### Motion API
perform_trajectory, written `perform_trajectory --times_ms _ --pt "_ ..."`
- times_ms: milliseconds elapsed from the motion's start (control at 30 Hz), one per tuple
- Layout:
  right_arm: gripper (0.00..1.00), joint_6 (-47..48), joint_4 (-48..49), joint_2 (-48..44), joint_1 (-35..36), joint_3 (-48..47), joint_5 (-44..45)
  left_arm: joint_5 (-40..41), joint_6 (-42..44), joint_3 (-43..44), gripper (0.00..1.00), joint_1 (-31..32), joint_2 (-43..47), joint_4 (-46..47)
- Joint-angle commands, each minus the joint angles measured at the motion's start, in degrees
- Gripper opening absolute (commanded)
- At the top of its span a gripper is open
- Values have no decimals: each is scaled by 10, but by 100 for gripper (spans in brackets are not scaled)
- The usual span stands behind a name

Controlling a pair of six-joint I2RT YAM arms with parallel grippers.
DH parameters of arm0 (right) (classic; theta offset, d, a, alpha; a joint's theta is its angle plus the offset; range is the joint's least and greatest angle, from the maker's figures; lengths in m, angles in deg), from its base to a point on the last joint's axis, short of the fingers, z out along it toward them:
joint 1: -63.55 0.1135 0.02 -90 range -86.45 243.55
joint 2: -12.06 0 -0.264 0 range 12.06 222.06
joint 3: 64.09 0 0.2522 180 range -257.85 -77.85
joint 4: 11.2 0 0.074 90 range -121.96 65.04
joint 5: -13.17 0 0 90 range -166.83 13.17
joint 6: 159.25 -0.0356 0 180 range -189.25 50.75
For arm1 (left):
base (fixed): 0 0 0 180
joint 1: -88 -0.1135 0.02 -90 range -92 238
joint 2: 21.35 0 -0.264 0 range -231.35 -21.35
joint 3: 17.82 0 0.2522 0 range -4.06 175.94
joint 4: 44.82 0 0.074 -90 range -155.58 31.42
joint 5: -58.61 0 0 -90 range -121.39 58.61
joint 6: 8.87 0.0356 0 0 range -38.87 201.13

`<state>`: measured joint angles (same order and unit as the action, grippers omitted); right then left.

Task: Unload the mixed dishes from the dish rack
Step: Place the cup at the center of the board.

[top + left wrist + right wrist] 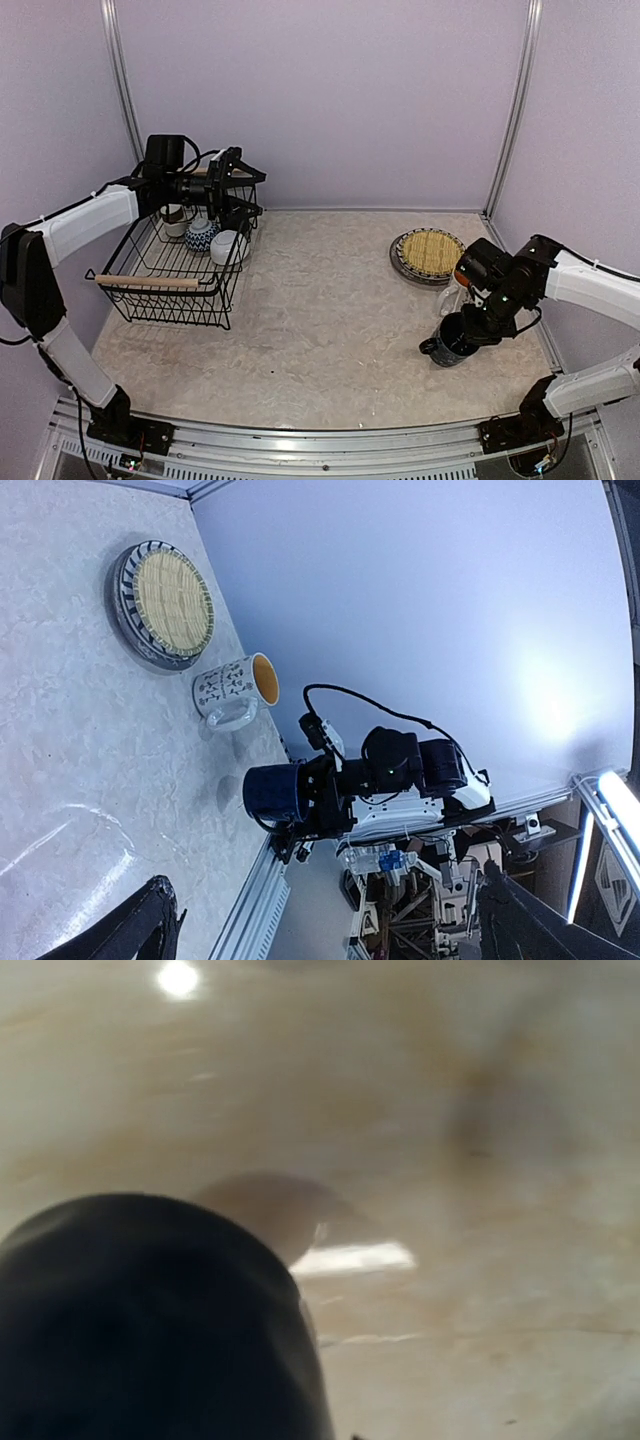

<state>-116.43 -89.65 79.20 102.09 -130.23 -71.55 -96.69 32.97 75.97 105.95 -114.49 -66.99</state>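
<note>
The black wire dish rack point(135, 300) stands at the left. It holds a small brown-white cup point(175, 220), a blue patterned bowl point(200, 237) and a white bowl point(226, 246). My left gripper point(244, 192) hovers open and empty above the rack's far right end; its dark fingertips point(140, 930) show at the bottom of the left wrist view. My right gripper point(470, 328) is shut on the dark blue mug point(448, 342), low over the table at the right; the mug also shows in the left wrist view point(270, 792) and fills the lower left of the right wrist view point(150, 1330).
The yellowish woven plate point(430, 250) lies on the striped plate point(398, 262) at the back right. The white orange-lined mug point(238, 688) stands between the plates and the dark blue mug. A wooden rod handle point(148, 282) crosses the rack's near end.
</note>
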Motion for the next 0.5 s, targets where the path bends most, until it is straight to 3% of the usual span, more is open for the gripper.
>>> perform_trajectory --times_ms 0,467 --pt "0 -14 38 -6 -68 41 2 19 43 25 99 11 27 -41" --pt "0 38 102 14 -193 60 77 26 60 35 99 12 34 -65"
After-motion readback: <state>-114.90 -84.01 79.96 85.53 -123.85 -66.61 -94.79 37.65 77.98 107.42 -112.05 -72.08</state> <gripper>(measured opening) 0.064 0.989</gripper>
